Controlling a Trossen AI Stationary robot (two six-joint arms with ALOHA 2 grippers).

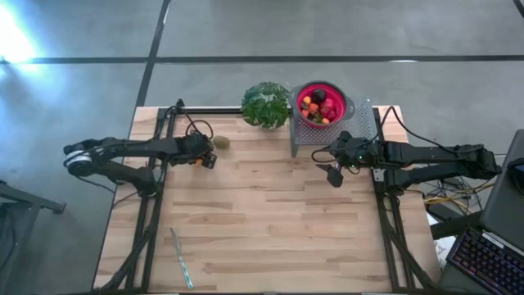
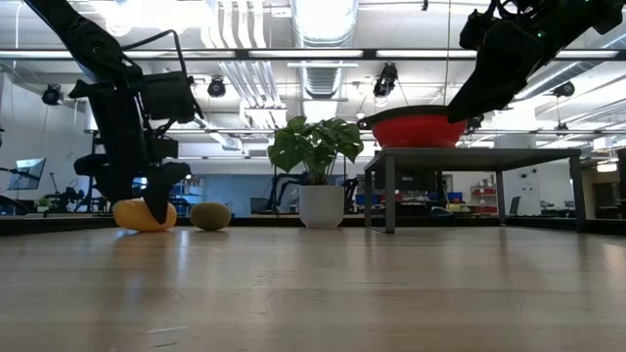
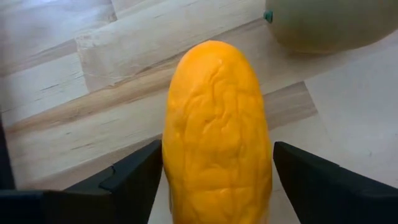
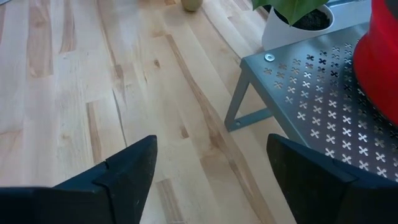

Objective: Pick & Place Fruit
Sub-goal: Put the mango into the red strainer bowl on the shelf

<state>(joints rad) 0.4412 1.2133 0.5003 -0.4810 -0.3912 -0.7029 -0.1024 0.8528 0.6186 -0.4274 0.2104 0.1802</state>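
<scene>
Now picking: left gripper (image 3: 214, 186) jaws open, straddling yellow-orange fruit (image 3: 216, 130) on desk (image 1: 262, 221). Next: close, lift. Right gripper (image 4: 211, 180) jaws open, empty.

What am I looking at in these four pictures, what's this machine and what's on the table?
It is a robot with two dark arms at a wooden table. One picture looks down from above, one looks level across the tabletop, and two come from cameras on the wrists. The left gripper straddles a yellow-orange toy fruit lying on the table, fingers either side, not yet gripping. An olive-brown kiwi lies beside it. The right gripper is open and empty near a grey metal stand. On the stand a red bowl holds more fruit. A potted plant and a pale stick complete the scene.
</scene>
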